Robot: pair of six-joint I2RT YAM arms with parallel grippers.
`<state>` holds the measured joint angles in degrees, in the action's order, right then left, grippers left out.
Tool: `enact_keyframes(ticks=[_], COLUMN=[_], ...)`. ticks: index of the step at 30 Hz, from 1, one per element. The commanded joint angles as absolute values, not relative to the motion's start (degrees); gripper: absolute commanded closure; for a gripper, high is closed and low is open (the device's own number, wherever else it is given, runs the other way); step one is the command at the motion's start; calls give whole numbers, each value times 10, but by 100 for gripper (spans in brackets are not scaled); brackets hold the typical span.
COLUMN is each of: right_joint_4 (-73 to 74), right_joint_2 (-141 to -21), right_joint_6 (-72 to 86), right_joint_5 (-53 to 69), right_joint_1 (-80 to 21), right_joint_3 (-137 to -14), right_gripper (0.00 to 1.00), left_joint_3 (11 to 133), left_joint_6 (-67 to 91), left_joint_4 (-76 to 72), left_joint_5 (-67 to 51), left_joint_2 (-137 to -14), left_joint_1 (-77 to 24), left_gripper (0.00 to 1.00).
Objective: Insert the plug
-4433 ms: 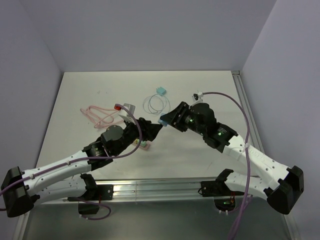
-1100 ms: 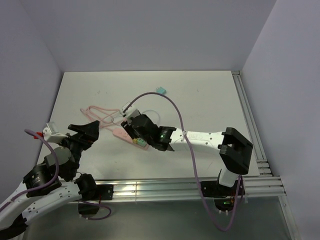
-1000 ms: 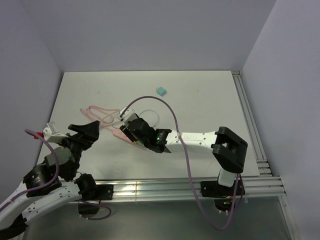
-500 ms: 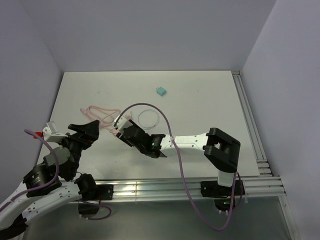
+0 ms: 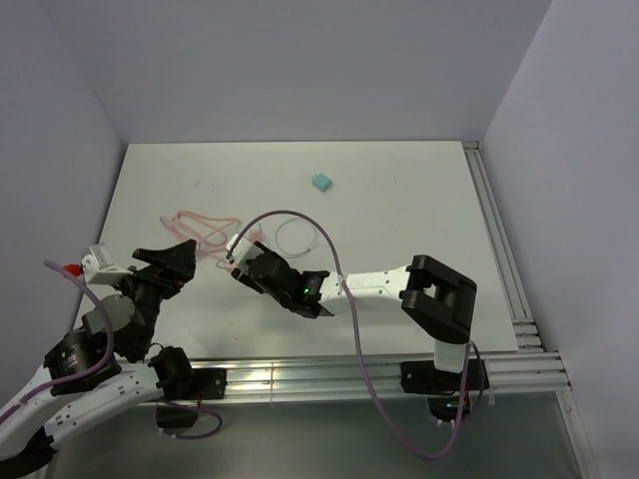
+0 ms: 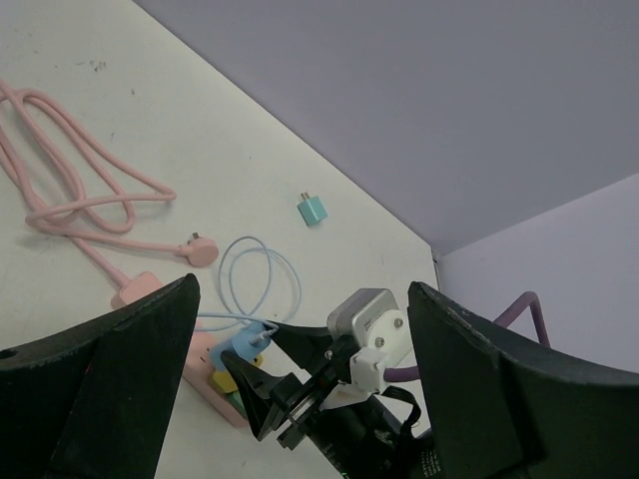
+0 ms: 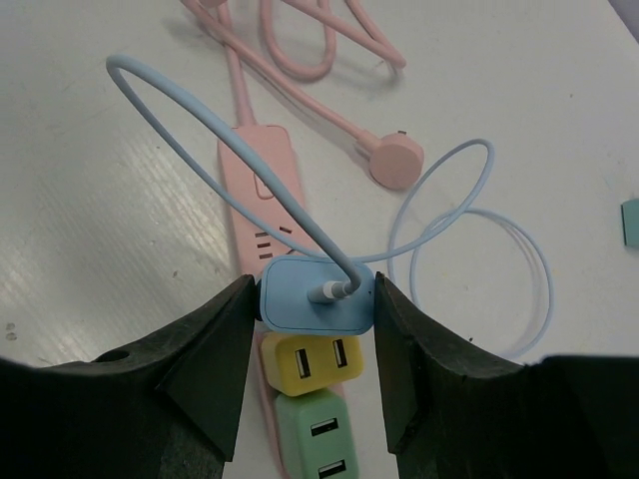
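The left gripper [image 5: 165,257] hangs above the table's [image 5: 419,200] near left corner with its jaws wide open and nothing between them, probably parked there to leave the work area free and give its wrist camera a view of the job. Beyond it, toward the left edge, the pink cable [image 6: 70,180] lies in loose loops and runs to the pink power strip [image 7: 260,170], which rests flat on the table. The right gripper [image 7: 312,304] has its jaws closed on the two sides of the blue plug [image 7: 295,297], holding it square over the strip, just beside the yellow adapter [image 7: 310,357] and the green adapter [image 7: 318,434]. That hold suits a straight push down. Whether the pins are fully home cannot be told. The plug's light blue cable [image 7: 479,269] curls slack to the right, so it does not pull. A teal charger [image 5: 320,183] lies well apart, toward the far edge.
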<state>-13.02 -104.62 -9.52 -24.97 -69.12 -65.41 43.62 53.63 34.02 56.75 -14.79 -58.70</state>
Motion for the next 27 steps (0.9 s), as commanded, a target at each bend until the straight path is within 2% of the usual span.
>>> enact_keyframes(ticks=[1, 16, 23, 27], right_joint_4=[-148, -221, -204, -162], right_joint_2=[-1056, -1059, -1070, -1064], right_joint_6=[-113, -151, -187, -205], right_joint_5=[-236, -227, -251, -225], right_joint_1=[-693, -685, -682, -679], right_joint_3=[-642, -582, -610, -639], right_gripper=[100, 100, 100, 100], left_joint_3=[448, 439, 439, 437], left_joint_6=[524, 523, 521, 520], left_joint_4=[330, 325, 323, 318], left_joint_5=[561, 562, 559, 559], left_joint_2=[-149, -141, -140, -139], left_joint_1=[-586, -586, -586, -586], left_gripper=[10, 10, 10, 10])
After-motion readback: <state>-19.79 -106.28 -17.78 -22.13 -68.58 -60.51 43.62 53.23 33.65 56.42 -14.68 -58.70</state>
